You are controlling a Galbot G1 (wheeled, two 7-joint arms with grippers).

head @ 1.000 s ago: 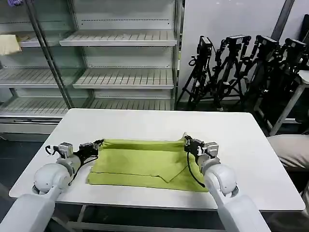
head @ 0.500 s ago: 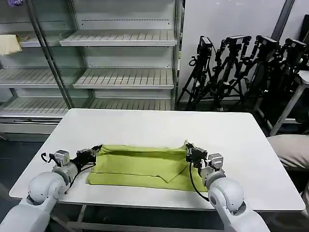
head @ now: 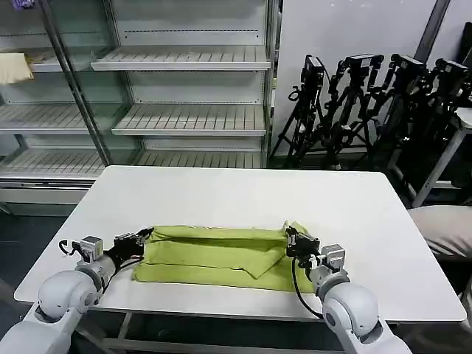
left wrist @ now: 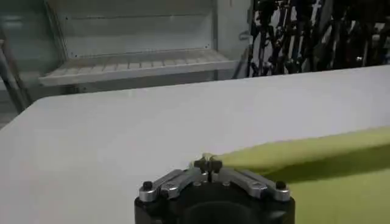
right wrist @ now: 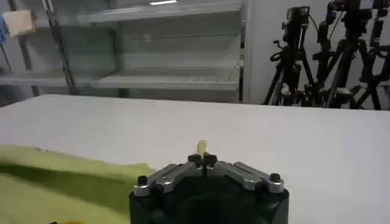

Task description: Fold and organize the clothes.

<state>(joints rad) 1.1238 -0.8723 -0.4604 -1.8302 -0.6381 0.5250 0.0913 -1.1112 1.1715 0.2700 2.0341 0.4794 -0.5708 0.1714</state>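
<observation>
Tabletop T-shirt point(head: 214, 254) between both claws.

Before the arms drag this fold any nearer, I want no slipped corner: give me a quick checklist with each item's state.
1. Left gripper shut on the T-shirt corner: ok.
2. Right gripper shut on its corner, a yellow-green tip showing between the fingers: ok.
3. Both held corners level, lifted edge straight between them: ok.
4. Shirt wholly on the table, near edge not overhanging: ok.
5. Lower layer flat, without wrinkles: not ok, a diagonal crease runs near the right side.
6. How much cloth each pinch holds: cannot tell.
</observation>
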